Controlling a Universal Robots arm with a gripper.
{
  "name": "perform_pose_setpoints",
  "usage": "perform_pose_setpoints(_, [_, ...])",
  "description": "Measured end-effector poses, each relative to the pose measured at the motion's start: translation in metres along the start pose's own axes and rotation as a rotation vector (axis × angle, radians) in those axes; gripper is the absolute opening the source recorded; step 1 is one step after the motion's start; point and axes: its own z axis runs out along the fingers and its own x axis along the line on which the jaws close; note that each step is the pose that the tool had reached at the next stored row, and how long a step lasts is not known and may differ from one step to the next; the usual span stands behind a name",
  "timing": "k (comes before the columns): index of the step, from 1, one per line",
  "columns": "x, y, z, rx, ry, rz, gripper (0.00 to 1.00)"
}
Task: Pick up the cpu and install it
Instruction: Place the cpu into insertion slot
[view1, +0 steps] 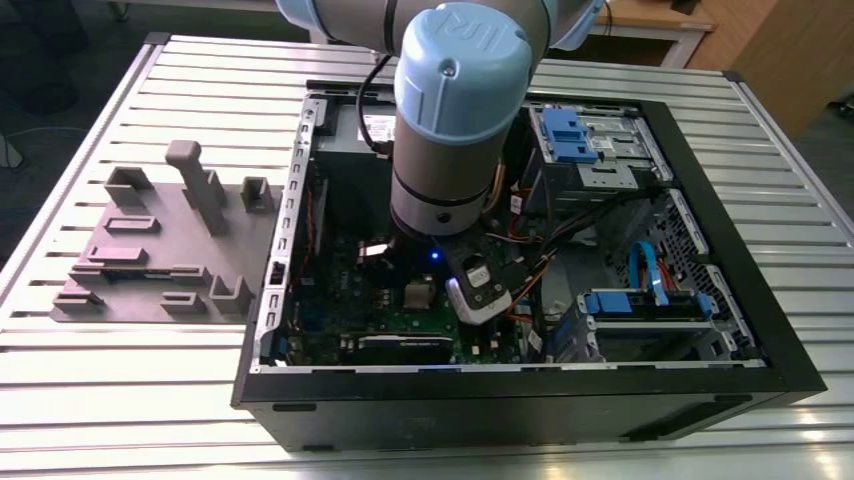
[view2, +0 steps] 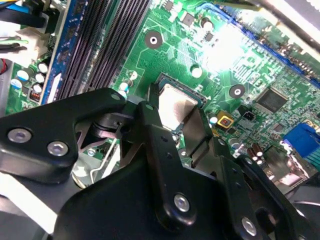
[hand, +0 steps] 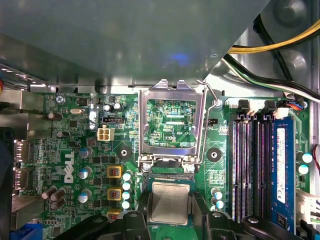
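Observation:
The cpu is a small silver-grey square chip, seen in both wrist views, lying flat at the dark socket on the green motherboard. My gripper reaches down inside the open computer case in the exterior view. Its two black fingers stand on opposite sides of the cpu, but my gripper is not yet shut on it. The hinged metal socket frame stands flipped open just beyond the socket, with its lever raised. In the exterior view the arm hides most of the gripper.
A mauve-grey tray with raised blocks lies on the slatted table at the exterior view's left. Dark memory slots and a blue card run beside the socket. Cables, drive bays and capacitors crowd the case.

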Motion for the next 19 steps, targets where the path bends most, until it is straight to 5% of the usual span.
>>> perform_pose_setpoints(19, [0.0002, 0.0000, -0.0007, -0.0040, -0.0001, 0.003, 0.54])
